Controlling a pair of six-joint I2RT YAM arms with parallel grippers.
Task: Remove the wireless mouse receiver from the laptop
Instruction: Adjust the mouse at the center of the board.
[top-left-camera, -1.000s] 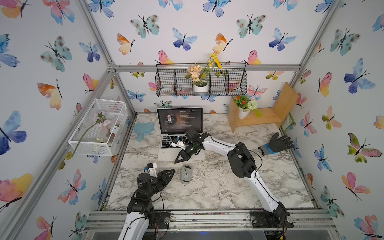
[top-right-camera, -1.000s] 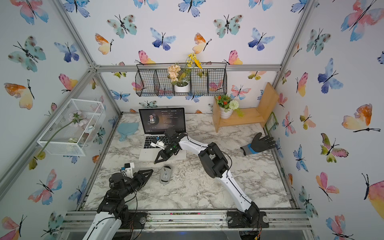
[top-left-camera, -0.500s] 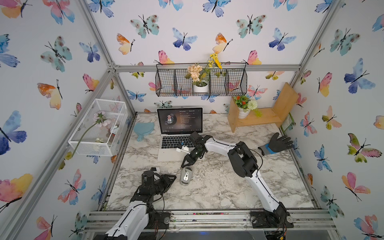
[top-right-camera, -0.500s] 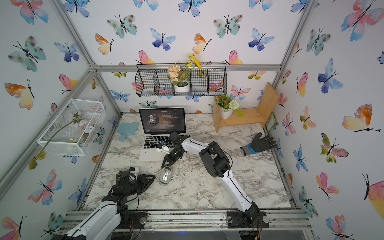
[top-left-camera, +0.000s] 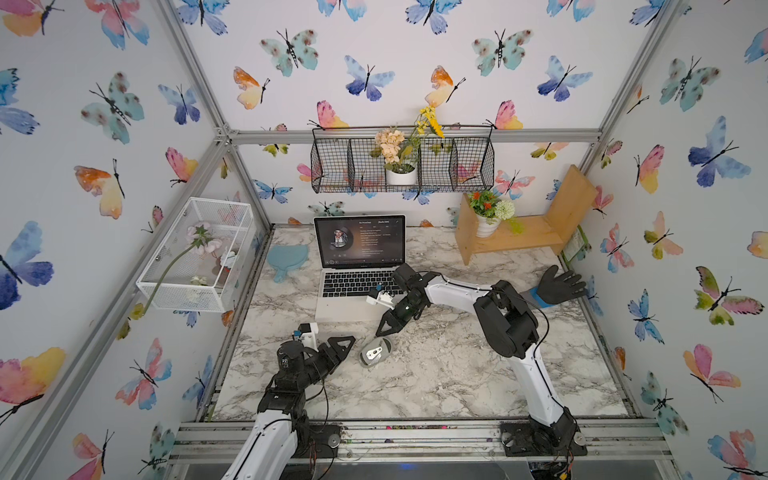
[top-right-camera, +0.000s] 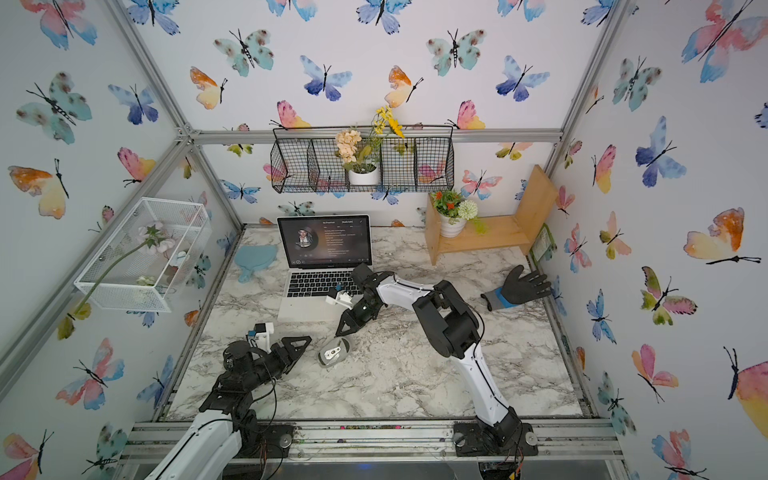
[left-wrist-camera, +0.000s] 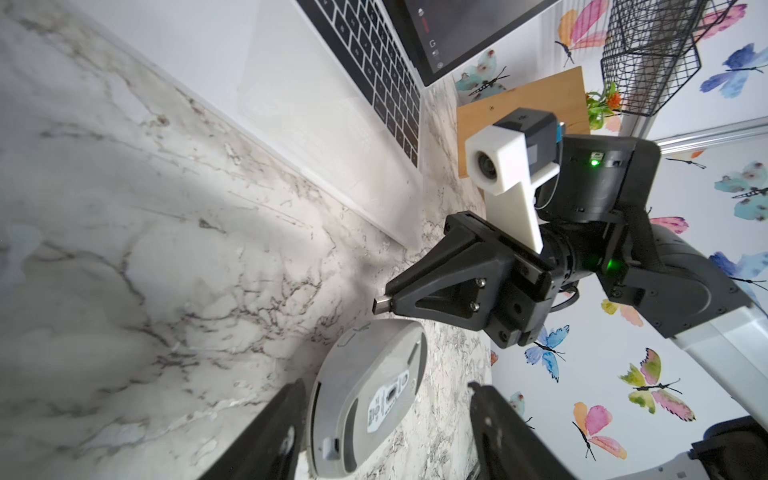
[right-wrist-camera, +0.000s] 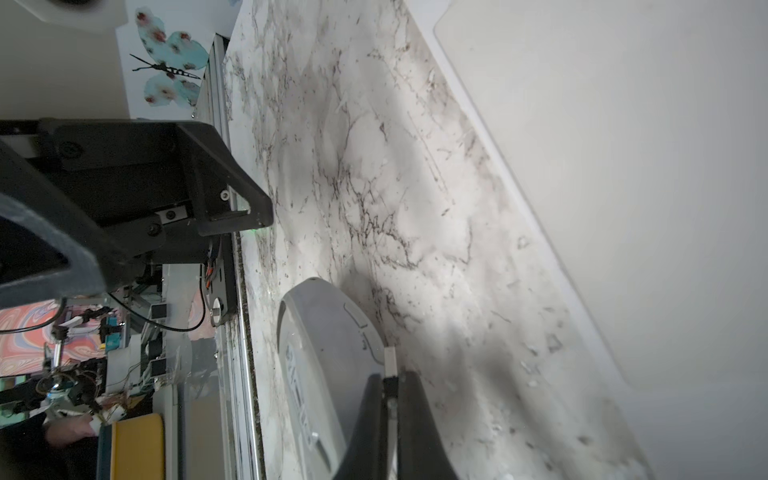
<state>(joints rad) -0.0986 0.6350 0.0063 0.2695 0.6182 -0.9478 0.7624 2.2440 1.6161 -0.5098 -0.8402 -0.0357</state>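
1. Marble tabletop inside a butterfly-papered booth carries the whole scene.
2. Right gripper is pinched tight on the wireless mouse receiver. Only the metal plug end pokes out beyond the fingertips.
3. That receiver is out of the laptop, held in the air just off the laptop's front right corner.
4. Just beneath the tips lies a grey mouse, underside up with its label showing.
5. Left gripper sits low just beside the mouse, jaws spread wide and holding nothing. In the left wrist view the mouse lies between its two fingers.
6. Behind them the laptop stands open, its dark screen showing a round portrait and text.
7. Farther out are a black glove at the table's right edge, a wooden shelf with potted flowers, and a black wire basket on the rear wall.
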